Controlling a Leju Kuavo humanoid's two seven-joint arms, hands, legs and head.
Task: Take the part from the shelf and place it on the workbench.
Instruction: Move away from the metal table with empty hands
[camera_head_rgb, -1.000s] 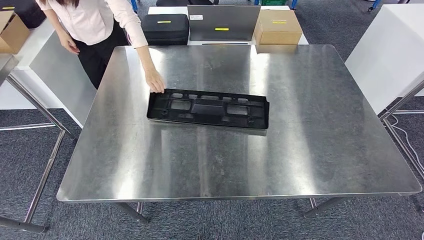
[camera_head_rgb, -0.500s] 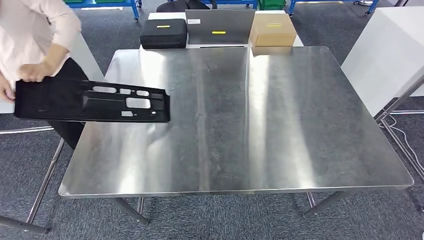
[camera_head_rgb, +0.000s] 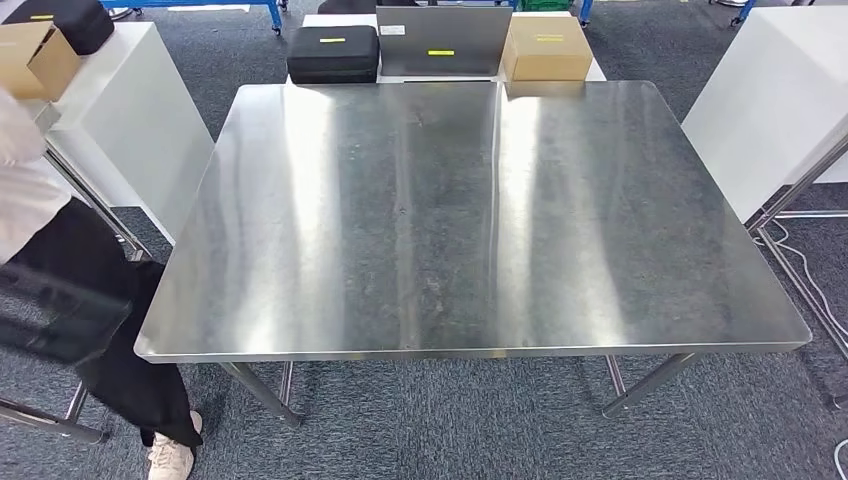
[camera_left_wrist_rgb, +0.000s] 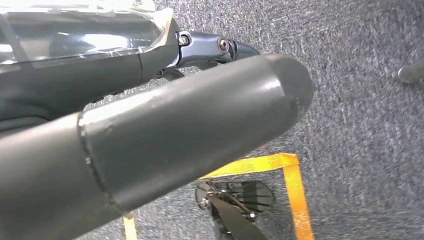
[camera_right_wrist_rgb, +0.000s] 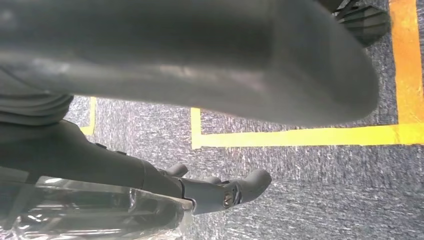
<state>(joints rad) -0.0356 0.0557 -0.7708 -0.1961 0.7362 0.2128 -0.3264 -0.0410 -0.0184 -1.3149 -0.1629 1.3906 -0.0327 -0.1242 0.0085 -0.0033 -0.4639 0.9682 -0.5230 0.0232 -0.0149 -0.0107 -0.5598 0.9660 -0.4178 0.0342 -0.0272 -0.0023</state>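
The steel workbench (camera_head_rgb: 480, 220) stands in front of me with a bare top in the head view. At its front left corner a person (camera_head_rgb: 45, 215) in a pale top and dark trousers carries the long black plastic part (camera_head_rgb: 55, 320) low at their side, off the table and motion-blurred. My left hand (camera_left_wrist_rgb: 150, 105) hangs over the carpet, thick grey thumb in front and dark fingers (camera_left_wrist_rgb: 220, 47) stretched behind it, holding nothing. My right hand (camera_right_wrist_rgb: 175, 70) hangs the same way, its fingers (camera_right_wrist_rgb: 235, 190) loosely extended and empty.
A black case (camera_head_rgb: 332, 52), a grey panel (camera_head_rgb: 443, 40) and a cardboard box (camera_head_rgb: 546, 48) sit behind the workbench. White cabinets stand at the right (camera_head_rgb: 780, 100) and left (camera_head_rgb: 130, 110). Yellow floor tape (camera_right_wrist_rgb: 300, 135) marks the carpet below my arms.
The person lifted the black part off the workbench and carried it left, then down beside the table's front left corner. The view has shifted slightly.
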